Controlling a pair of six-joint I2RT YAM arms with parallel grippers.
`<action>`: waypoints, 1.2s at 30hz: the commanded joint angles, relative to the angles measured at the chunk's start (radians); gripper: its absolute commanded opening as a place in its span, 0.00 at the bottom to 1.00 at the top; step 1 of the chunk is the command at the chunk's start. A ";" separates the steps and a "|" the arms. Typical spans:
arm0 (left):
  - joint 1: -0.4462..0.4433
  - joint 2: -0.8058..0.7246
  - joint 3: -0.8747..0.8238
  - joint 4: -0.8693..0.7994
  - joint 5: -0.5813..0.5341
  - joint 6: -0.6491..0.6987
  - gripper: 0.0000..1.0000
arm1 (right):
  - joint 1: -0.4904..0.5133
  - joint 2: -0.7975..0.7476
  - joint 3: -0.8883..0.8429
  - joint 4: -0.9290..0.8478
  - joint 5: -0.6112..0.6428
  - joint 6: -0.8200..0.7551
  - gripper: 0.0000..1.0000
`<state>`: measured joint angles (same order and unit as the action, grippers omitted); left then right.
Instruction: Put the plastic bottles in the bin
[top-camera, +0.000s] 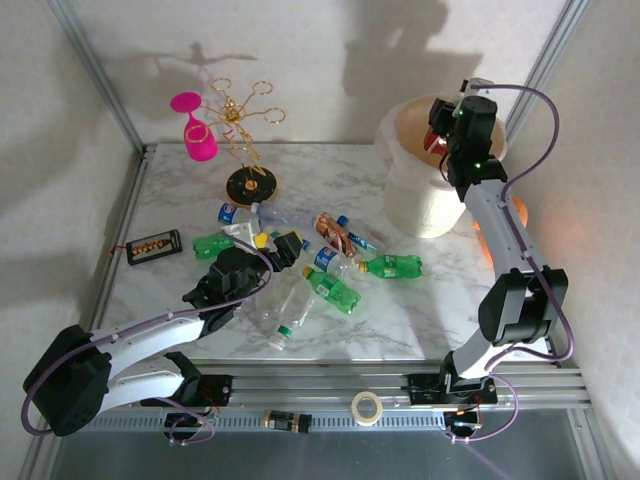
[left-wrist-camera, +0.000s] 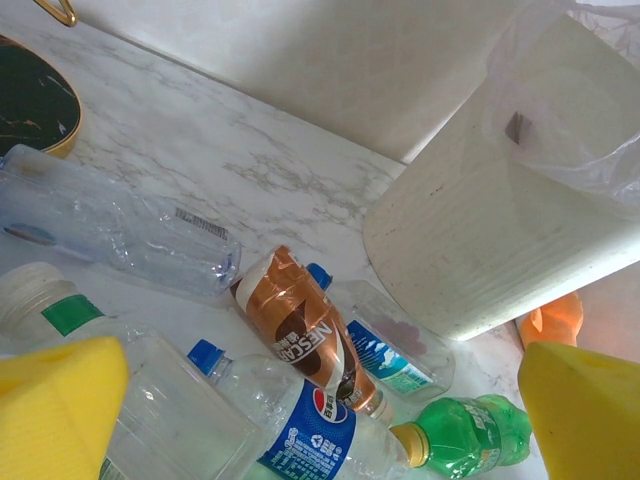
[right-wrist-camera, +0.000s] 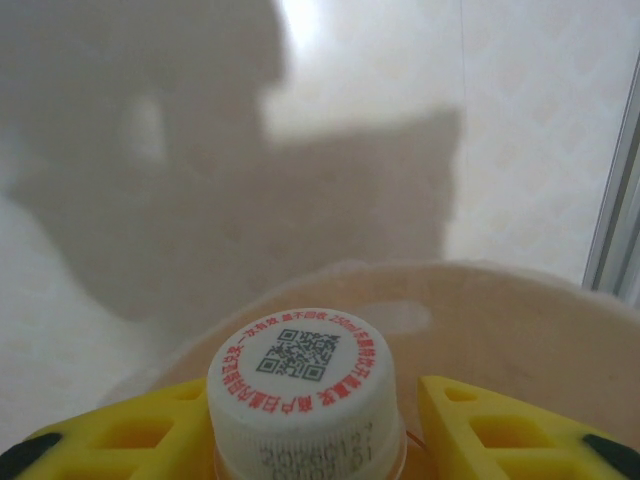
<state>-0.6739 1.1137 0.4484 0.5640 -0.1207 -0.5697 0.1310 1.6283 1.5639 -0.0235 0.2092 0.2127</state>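
Right wrist: right claw (right-wrist-camera: 312, 440) gripped a white-capped bottle (right-wrist-camera: 300, 375), bin (right-wrist-camera: 520, 300) just beneath it
Left claw (top-camera: 283, 245): wide open, loose bottles (top-camera: 335, 270) heaped under it
Progress: early by my judgement, the heap not yet binned

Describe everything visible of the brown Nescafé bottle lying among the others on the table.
The Nescafé bottle is a small plastic bottle wrapped almost end to end in a glossy copper-brown sleeve with cream swirls and white lettering. It lies on its side, slanted, on the marble table, left of the bin. The sleeve looks creased near its upper end. A clear blue-capped bottle lies alongside it, and the Pepsi-labelled bottle seems to press against its lower end. Its cap cannot be made out.
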 joint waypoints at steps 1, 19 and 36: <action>0.004 -0.008 -0.013 -0.007 -0.030 -0.022 1.00 | -0.003 0.023 -0.005 -0.006 -0.007 0.017 0.41; 0.005 -0.012 -0.003 -0.015 -0.117 -0.061 1.00 | -0.004 -0.031 0.064 -0.085 -0.054 -0.011 0.91; 0.010 0.057 0.052 0.002 -0.152 -0.087 1.00 | 0.136 -0.432 -0.294 -0.045 -0.373 0.007 0.99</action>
<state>-0.6724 1.1580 0.4679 0.5571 -0.2485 -0.6342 0.2264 1.2526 1.3598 -0.0895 -0.1032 0.2234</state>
